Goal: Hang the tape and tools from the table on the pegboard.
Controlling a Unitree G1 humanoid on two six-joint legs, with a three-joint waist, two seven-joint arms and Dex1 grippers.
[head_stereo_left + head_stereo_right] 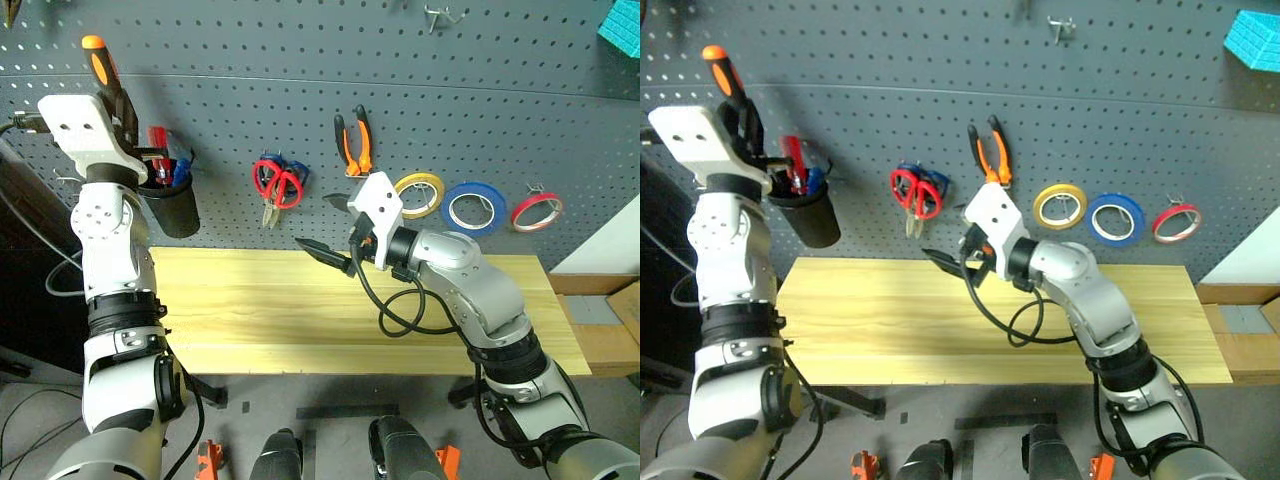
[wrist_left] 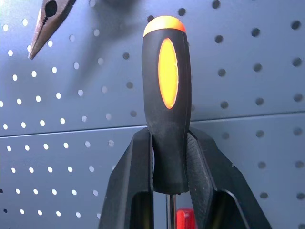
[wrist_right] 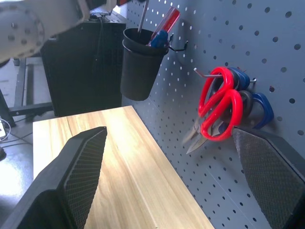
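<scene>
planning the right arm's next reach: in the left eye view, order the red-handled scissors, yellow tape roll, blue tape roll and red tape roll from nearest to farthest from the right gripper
1. Red-handled scissors, on the pegboard up-left of the right gripper.
2. Yellow tape roll, to its right.
3. Blue tape roll, further right.
4. Red tape roll, rightmost.

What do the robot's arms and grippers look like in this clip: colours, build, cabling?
Both arms are built of glossy silver-grey rounded segments joined by black ribbed rings. Each wrist ends in a white angular housing with small holes. The left gripper and right gripper have black wedge-shaped fingers; the right one's pads show a fine cross-hatched texture. Black cables loop loosely along both forearms.
</scene>
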